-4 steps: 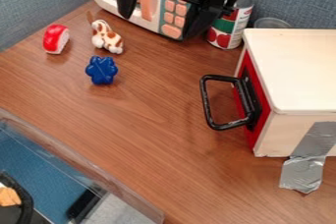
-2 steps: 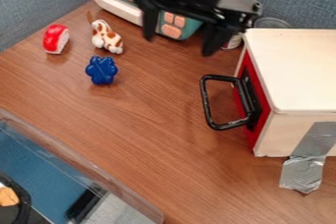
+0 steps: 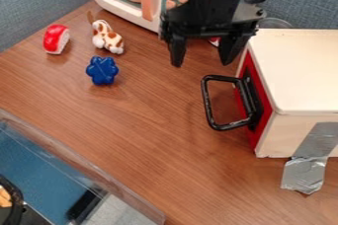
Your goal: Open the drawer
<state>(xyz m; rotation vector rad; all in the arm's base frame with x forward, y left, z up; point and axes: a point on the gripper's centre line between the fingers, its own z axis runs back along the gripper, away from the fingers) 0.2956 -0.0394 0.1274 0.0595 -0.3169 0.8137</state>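
We judge ourselves to be at the approach, ahead of any grasp: the hand (image 3: 202, 63) is open, its 2 fingers (image 3: 176, 51) spread well apart with nothing between them. It hangs over the bench (image 3: 145, 135), just beside the far corner of the white-topped box (image 3: 300, 66).

What we are after, the drawer, sits in that box. Its red front (image 3: 265, 104) lies beyond the hand toward the view's right edge and closer to the camera, flush with the box as far as we can tell, so we take the drawer as shut. The black handle (image 3: 206, 101) juts from that front, near the hand and on its camera side, with the hand apart from it.

Next, we should bring the hand toward the camera and lower it until the handle's outer bar stands between the 2 fingers, or hook 1 finger inside the loop. Either way, we want the fingers straddling that bar before we close or pull. Then we would draw straight out, away from the box. Our main worry is coming down off line: a fingertip could land on the bar or knock the red front. A slanted pull might also make the drawer bind.
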